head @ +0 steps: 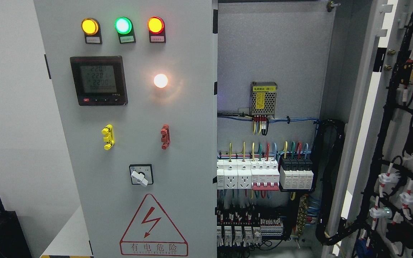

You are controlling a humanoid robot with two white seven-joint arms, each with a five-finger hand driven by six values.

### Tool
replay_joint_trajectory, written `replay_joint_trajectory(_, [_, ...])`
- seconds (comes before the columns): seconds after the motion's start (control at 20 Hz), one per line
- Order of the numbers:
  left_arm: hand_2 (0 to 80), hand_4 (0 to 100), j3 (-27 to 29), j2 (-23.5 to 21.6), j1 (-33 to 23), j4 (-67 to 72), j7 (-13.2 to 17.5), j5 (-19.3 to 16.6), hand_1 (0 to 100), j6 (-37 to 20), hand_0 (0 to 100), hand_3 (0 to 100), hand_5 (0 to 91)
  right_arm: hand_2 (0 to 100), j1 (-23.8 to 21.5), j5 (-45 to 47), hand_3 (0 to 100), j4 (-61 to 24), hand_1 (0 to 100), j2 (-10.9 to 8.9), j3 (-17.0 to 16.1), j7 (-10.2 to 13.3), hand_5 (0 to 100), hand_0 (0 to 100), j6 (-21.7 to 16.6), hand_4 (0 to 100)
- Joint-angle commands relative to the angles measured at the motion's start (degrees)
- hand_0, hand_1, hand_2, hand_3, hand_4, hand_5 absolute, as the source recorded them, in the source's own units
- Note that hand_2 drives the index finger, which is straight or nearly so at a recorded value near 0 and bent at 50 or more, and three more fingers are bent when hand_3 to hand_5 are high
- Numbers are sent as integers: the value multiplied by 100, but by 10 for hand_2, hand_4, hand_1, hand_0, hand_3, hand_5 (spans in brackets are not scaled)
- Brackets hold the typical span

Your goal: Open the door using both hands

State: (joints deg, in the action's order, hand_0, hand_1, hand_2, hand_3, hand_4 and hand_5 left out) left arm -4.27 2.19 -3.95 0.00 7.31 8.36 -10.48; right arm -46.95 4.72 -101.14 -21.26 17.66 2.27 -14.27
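Standing shut: left door [131,143] | right door [400,143] swung open, apparently fully | hands: neither visible, state unknown

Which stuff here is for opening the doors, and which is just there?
For the job:
closed left door
right door, already swung open

Just there:
three indicator lamps
digital meter
glowing white light
rotary switch
warning triangle sticker
circuit breakers inside
power supply box

No robot hands show.

Cabinet door [177,125] — matt grey painted metal, smooth; meter [98,80] in glossy black plastic; power supply [263,99] — perforated bare metal; breakers [264,173] of white plastic.
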Motion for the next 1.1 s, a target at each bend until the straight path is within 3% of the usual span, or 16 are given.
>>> replay_joint_trajectory(0.0, [0,33,5,0,0,-61,-1,-1,0,2,0,0,0,0,651,3,0,-758,0,-370,739,2,0,0,-146,0])
replay_joint_trajectory(0.55, [0,32,5,0,0,-61,-1,-1,0,2,0,0,0,0,1934,20,0,-714,0,34,696,2,0,0,-146,0])
replay_joint_trajectory(0.85, [0,32,5,0,0,-61,-1,-1,0,2,0,0,0,0,2444,802,0,-635,0,140,669,10,0,0,-93,0])
replay_joint_trajectory(1.05, [0,33,5,0,0,-61,-1,-1,0,2,0,0,0,0,2761,951,0,-503,0,350,459,10,0,0,-102,0])
